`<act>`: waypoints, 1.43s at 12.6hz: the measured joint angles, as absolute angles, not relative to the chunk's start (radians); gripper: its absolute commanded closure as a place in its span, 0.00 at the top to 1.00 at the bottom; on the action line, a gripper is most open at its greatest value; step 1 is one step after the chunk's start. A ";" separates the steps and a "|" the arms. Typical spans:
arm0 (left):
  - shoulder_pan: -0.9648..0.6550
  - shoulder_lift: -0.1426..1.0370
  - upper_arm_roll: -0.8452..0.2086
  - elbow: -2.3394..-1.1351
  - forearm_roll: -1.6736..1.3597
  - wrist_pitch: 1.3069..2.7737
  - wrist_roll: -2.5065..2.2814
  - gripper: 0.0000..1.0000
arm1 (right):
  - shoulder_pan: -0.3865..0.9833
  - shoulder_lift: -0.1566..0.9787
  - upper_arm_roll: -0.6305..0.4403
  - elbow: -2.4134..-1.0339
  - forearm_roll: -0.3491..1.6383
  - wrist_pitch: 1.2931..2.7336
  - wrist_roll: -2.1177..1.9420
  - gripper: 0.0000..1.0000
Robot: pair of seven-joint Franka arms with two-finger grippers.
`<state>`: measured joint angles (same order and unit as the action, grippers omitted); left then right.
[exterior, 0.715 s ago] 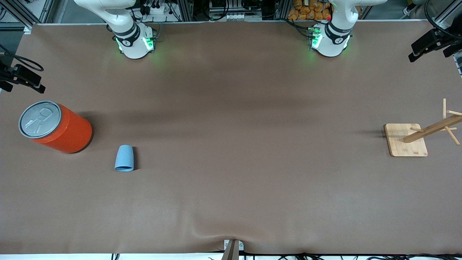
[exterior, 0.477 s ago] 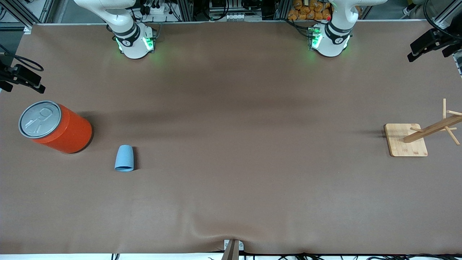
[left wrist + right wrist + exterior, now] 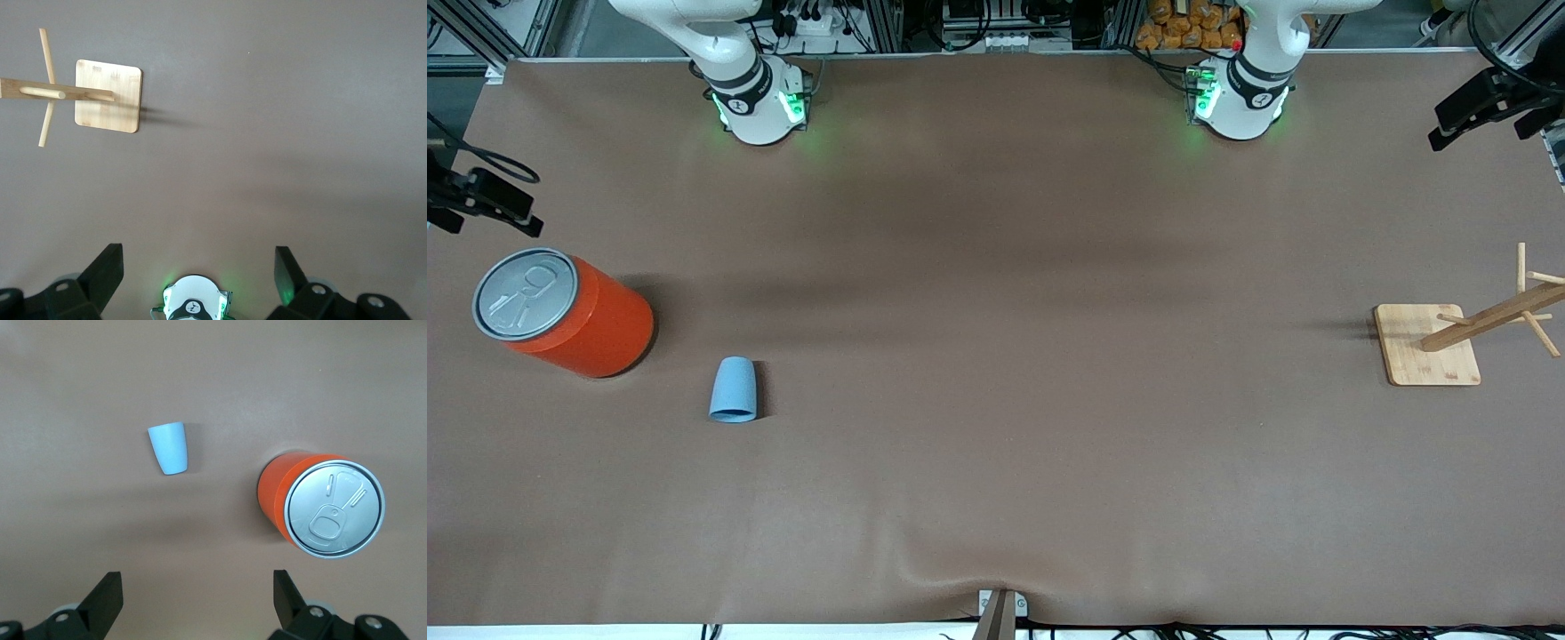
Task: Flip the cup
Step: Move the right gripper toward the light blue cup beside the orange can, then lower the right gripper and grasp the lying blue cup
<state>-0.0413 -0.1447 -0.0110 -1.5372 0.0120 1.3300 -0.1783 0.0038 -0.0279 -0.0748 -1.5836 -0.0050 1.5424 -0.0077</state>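
The small light-blue cup [image 3: 734,389] appears to lie on its side on the brown table, wide end toward the front camera, beside the orange can. It also shows in the right wrist view [image 3: 168,447], with no dark inside visible. My right gripper [image 3: 485,213] hangs high over the table's edge at the right arm's end, above the can. It is open and empty [image 3: 197,600]. My left gripper [image 3: 1489,124] hangs high at the left arm's end. It is open and empty [image 3: 198,260].
A big orange can [image 3: 569,313] with a grey pull-tab lid stands upright near the cup, toward the right arm's end, and shows in the right wrist view [image 3: 320,507]. A wooden rack on a square base [image 3: 1427,345] stands at the left arm's end [image 3: 109,95].
My right gripper has shifted slightly toward the orange can. My left gripper has barely moved. The cup and can have not moved.
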 measured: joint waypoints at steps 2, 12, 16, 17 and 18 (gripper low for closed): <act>-0.041 -0.144 -0.017 -1.537 0.012 1.329 -0.183 1.00 | 0.004 0.005 -0.073 -1.585 -0.004 1.545 -0.008 1.00; -0.035 -0.143 -0.007 -1.538 0.012 1.328 -0.183 1.00 | 0.009 0.201 -0.064 -1.679 0.052 1.734 -0.008 1.00; -0.034 -0.143 -0.007 -1.537 0.012 1.328 -0.183 1.00 | 0.037 0.241 -0.059 -1.810 0.054 1.942 -0.008 1.00; -0.032 -0.143 -0.006 -1.537 0.012 1.328 -0.183 1.00 | 0.037 0.253 -0.059 -1.838 0.054 1.988 -0.008 1.00; -0.028 -0.143 -0.006 -1.537 0.012 1.328 -0.183 1.00 | 0.037 0.267 -0.059 -1.855 0.054 2.018 -0.008 1.00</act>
